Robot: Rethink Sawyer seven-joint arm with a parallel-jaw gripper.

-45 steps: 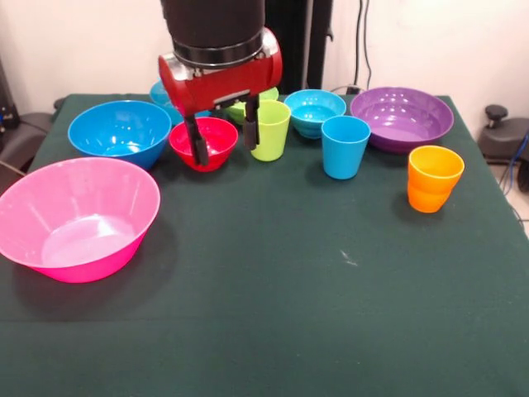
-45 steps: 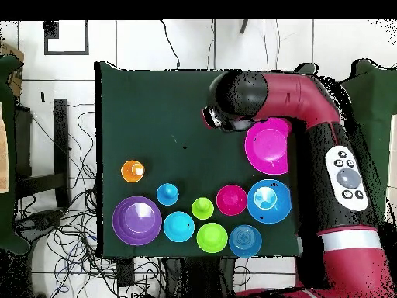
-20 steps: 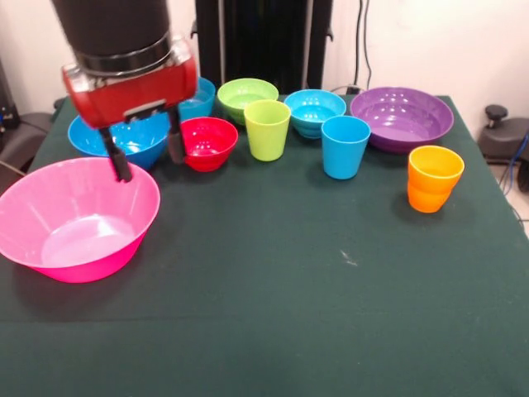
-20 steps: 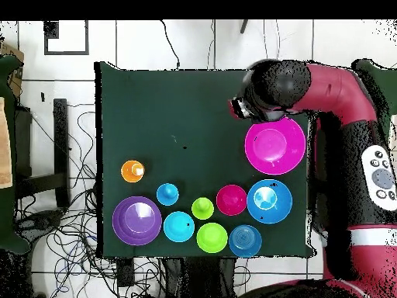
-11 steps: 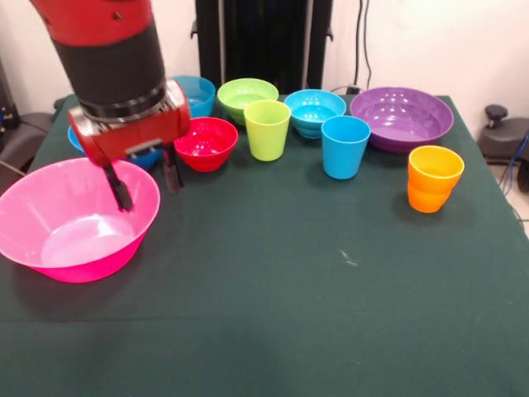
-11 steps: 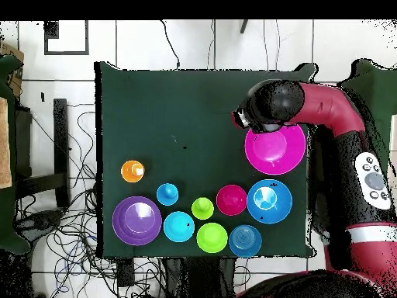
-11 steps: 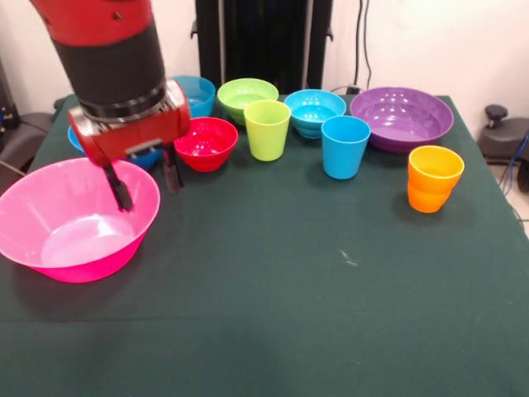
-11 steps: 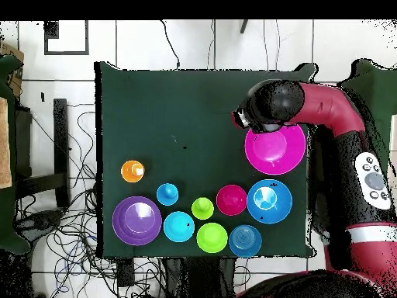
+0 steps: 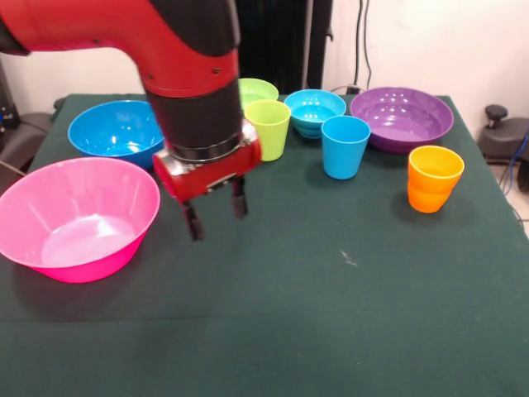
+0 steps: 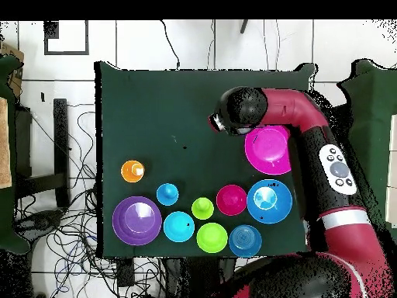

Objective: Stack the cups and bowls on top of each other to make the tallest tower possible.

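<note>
My gripper (image 9: 215, 212) is open and empty. It hangs above the green cloth, right of the huge pink bowl (image 9: 78, 219), touching nothing. Behind it stand the large blue bowl (image 9: 116, 128), the lime green cup (image 9: 269, 128), the light blue cup (image 9: 345, 146) and the orange cup (image 9: 434, 178). The purple bowl (image 9: 402, 117), ribbed cyan bowl (image 9: 314, 109) and lime green bowl (image 9: 256, 89) stand at the back. The arm hides the small red bowl (image 10: 231, 199) and small blue bowl (image 10: 245, 240) in the front view; the overhead view shows them. Every piece stands alone; nothing is stacked.
The table (image 9: 331, 314) is covered in dark green cloth. My red arm (image 10: 310, 132) reaches over the pink bowl (image 10: 271, 151) in the overhead view. Cables lie on the floor around the table.
My gripper has moved from higher up beside the pink bowl, to the right and down towards the table. It stays open and empty.
</note>
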